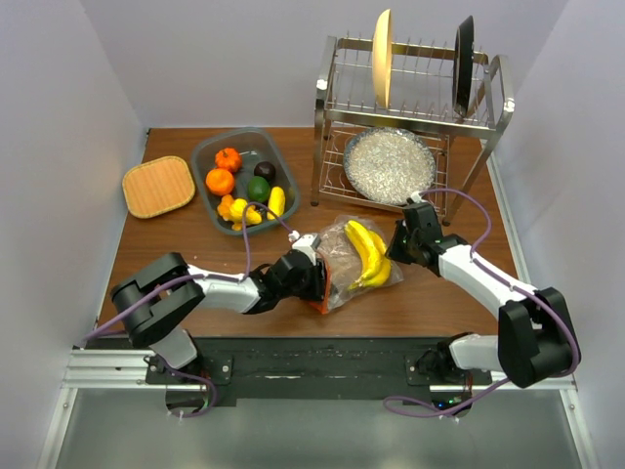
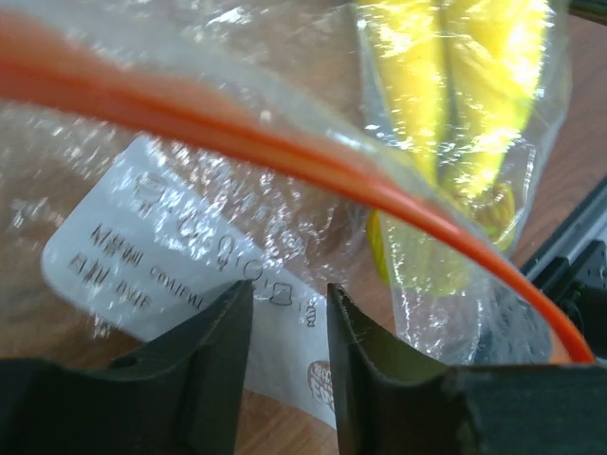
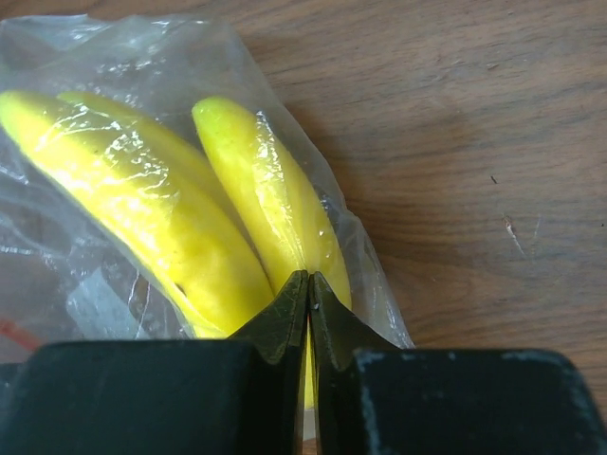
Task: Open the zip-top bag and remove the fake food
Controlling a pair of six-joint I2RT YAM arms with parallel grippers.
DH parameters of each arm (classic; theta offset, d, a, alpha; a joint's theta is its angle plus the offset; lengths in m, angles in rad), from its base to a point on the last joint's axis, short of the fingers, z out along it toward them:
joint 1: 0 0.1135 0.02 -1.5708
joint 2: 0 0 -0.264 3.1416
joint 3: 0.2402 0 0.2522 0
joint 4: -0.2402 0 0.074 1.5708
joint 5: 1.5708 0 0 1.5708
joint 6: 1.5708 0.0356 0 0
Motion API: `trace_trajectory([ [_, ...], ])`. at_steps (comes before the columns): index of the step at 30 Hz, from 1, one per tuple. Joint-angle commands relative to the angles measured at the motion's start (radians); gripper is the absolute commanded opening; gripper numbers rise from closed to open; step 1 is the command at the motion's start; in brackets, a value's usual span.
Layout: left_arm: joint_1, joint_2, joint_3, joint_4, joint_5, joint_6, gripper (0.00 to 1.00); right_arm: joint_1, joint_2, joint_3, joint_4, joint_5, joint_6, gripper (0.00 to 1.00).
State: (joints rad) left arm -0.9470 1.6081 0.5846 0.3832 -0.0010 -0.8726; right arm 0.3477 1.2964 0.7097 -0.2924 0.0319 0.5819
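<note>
Lying on the wooden table point(image 1: 176, 244) between the two arms, the zip-top bag point(image 1: 339, 256) has the yellow banana bunch point(image 1: 366, 249) inside. The right gripper point(image 3: 308, 284) is pinched tight on the bag's plastic beside the bananas. The left gripper point(image 2: 287, 289) sits under the orange zip strip point(image 2: 285, 156), its fingers a narrow gap apart with the bag's white label point(image 2: 114, 261) showing between them. Other fake food point(image 1: 220, 181) fills the grey tub point(image 1: 202, 156).

The bag point(image 1: 342, 278) lies in front of the arms with bananas point(image 1: 367, 252) inside. The left gripper point(image 1: 311, 266) is at its left edge, the right gripper point(image 1: 395, 246) at its right. Behind, a tub point(image 1: 200, 156) holds fruit point(image 1: 220, 181), between a mat point(image 1: 158, 186) and a rack point(image 1: 324, 107).
</note>
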Motion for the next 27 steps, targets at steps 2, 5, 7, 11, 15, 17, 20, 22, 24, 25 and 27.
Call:
trace_trajectory([
  [2,-0.029,0.032,-0.034,0.304,0.053,0.041,0.47,0.004,0.001,-0.021,0.024,-0.021,-0.013,0.04],
  [5,-0.049,0.041,-0.031,0.354,0.078,0.072,0.48,0.004,-0.003,-0.015,0.013,-0.018,-0.017,0.03],
  [7,-0.064,0.041,-0.029,0.367,0.088,0.093,0.48,0.004,-0.017,-0.009,0.003,-0.012,-0.021,0.04],
  [11,-0.078,0.039,-0.043,0.393,0.110,0.122,0.48,0.004,-0.040,0.005,-0.022,0.003,-0.033,0.04],
  [15,-0.091,0.035,-0.039,0.418,0.136,0.155,0.49,0.004,-0.049,0.008,-0.031,0.003,-0.031,0.04],
  [17,-0.105,0.036,-0.020,0.411,0.136,0.165,0.55,0.004,-0.063,0.002,-0.033,0.000,-0.025,0.04],
  [20,-0.124,0.053,0.020,0.369,0.128,0.187,0.61,0.005,-0.095,-0.006,-0.050,-0.003,-0.024,0.09],
  [22,-0.133,0.068,0.027,0.382,0.128,0.188,0.64,0.005,-0.121,-0.007,-0.071,-0.001,-0.022,0.16],
  [24,-0.134,0.082,0.035,0.393,0.134,0.178,0.66,0.011,-0.161,-0.006,-0.091,0.003,-0.024,0.30],
  [25,-0.137,0.094,0.038,0.407,0.136,0.175,0.67,0.013,-0.172,-0.006,-0.114,0.006,-0.022,0.34],
  [27,-0.139,0.102,0.040,0.425,0.137,0.164,0.69,0.023,-0.201,-0.010,-0.134,0.020,-0.014,0.47],
])
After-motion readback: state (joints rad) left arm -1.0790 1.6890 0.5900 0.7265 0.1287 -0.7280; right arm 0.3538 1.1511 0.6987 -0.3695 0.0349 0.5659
